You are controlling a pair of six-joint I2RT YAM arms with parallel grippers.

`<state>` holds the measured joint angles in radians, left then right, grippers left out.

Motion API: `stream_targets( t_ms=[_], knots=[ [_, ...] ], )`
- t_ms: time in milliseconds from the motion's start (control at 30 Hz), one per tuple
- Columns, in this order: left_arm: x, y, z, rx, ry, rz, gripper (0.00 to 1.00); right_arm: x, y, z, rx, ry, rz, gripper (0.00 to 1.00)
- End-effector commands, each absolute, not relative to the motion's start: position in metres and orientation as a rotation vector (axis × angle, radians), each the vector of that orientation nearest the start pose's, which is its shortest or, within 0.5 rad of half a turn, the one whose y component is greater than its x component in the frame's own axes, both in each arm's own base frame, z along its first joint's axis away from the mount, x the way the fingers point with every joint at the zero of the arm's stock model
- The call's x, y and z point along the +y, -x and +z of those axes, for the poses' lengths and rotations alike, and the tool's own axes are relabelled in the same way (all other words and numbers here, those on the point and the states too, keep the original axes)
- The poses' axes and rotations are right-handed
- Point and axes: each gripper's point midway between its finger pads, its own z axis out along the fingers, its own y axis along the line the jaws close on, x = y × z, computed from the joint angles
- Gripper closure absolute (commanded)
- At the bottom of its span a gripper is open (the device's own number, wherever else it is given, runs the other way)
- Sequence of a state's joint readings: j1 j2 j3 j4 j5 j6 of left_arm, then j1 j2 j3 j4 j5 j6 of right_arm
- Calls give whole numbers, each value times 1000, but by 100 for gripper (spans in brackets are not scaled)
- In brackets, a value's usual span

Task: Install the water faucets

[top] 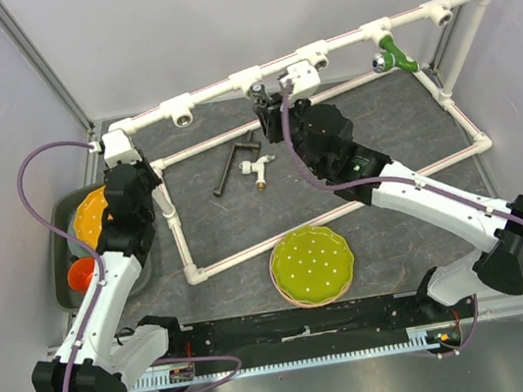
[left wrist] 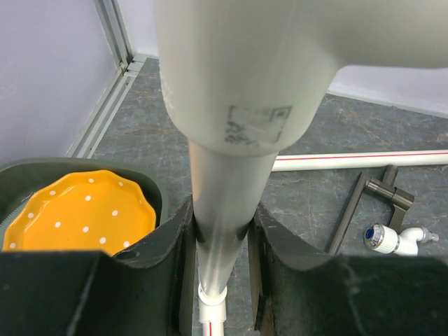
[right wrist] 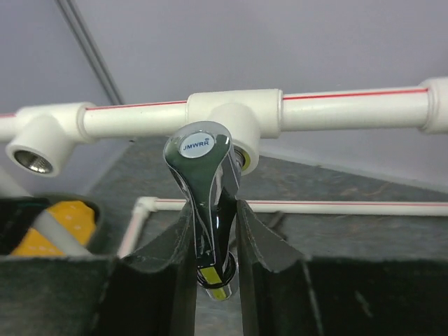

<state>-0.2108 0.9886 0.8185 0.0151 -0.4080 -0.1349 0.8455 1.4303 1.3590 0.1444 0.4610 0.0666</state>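
My right gripper (right wrist: 213, 238) is shut on the lever handle of the shiny silver faucet (right wrist: 203, 196). It holds the faucet upright right in front of a white tee socket (right wrist: 238, 122) on the top rail of the pipe frame. In the top view this faucet (top: 263, 92) sits at the rail's middle, with the right gripper (top: 273, 107) just below it. The white faucet (top: 259, 166) with a brass end lies loose on the mat inside the frame, and also shows in the left wrist view (left wrist: 395, 239). My left gripper (left wrist: 222, 238) is shut on the frame's left pipe (left wrist: 224, 203).
A black L-shaped bar (top: 230, 167) lies beside the white faucet. A green-handled tap (top: 397, 57) hangs on the rail at right. A green dotted plate (top: 312, 265) sits at the front. An orange plate (top: 94, 217) lies in a dark bin at left, with an orange cup (top: 82, 275) nearby.
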Motion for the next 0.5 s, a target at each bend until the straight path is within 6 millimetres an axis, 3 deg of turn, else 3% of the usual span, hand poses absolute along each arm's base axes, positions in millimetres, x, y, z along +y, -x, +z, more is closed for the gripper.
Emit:
stream_targets(
  t_ms=[0, 467],
  knots=[
    [-18, -358, 303, 1611, 313, -18, 98, 285, -388, 407, 1405, -201, 745, 100],
    [-18, -358, 303, 1611, 313, -18, 98, 273, -381, 400, 1213, -749, 1311, 100]
  ],
)
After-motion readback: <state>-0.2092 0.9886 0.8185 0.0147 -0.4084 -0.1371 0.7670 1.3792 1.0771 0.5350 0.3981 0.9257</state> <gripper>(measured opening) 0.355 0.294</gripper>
